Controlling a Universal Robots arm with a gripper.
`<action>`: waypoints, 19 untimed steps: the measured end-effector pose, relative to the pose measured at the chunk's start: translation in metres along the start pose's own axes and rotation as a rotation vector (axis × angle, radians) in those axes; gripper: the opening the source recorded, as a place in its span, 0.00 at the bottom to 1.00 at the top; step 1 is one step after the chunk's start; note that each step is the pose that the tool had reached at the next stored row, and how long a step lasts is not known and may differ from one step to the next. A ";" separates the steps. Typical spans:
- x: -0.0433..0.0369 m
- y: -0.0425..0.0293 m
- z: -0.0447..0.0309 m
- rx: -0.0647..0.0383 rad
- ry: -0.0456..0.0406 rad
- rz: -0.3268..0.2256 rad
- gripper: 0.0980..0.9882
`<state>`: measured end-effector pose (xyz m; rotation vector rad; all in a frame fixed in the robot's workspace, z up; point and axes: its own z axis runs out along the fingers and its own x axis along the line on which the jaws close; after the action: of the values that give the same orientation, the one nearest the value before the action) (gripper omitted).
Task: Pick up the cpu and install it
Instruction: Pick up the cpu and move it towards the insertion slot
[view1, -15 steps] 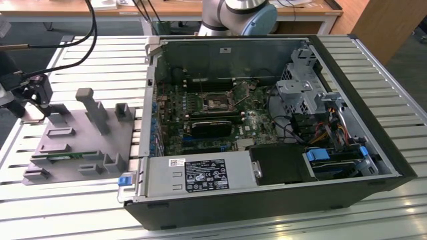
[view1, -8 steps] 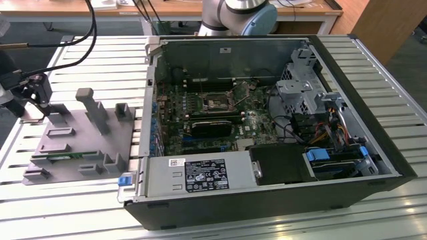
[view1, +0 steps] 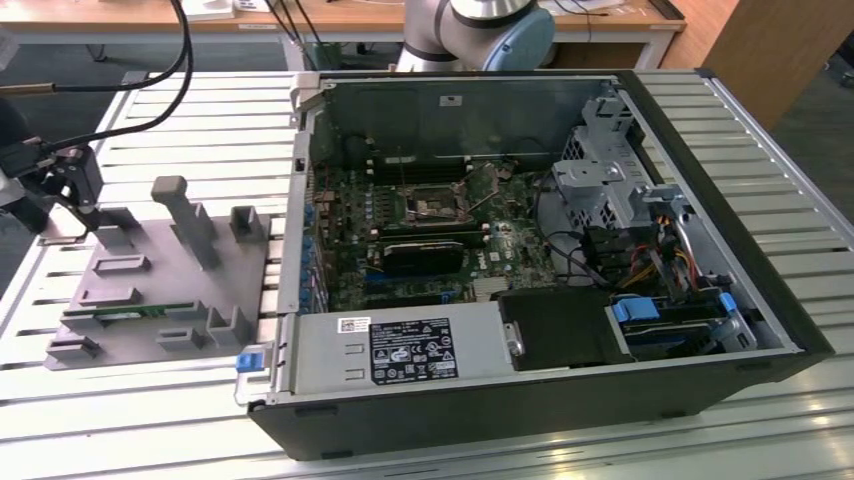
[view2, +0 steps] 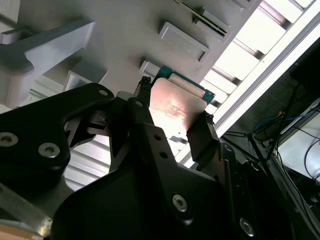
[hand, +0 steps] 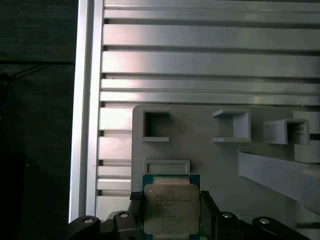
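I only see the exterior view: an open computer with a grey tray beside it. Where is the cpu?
Observer: In the first wrist view, the cpu sits between the fingers of the gripper, over the tray.
Operator: Is it actually gripped?
Observer: It looks so. In the second wrist view, the fingers press against two opposite edges of it.
Operator: Which face can you see?
Observer: Its shiny metal top faces both wrist cameras, with a green rim showing around it.
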<state>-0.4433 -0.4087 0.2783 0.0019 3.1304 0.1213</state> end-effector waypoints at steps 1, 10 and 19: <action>0.0000 0.0000 -0.0003 0.000 0.0000 0.000 0.50; 0.0000 0.0003 -0.0038 0.000 0.0000 0.000 0.50; 0.0000 0.0005 -0.0062 0.000 0.0001 0.000 0.50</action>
<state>-0.4434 -0.4087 0.2846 0.0020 3.1305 0.1212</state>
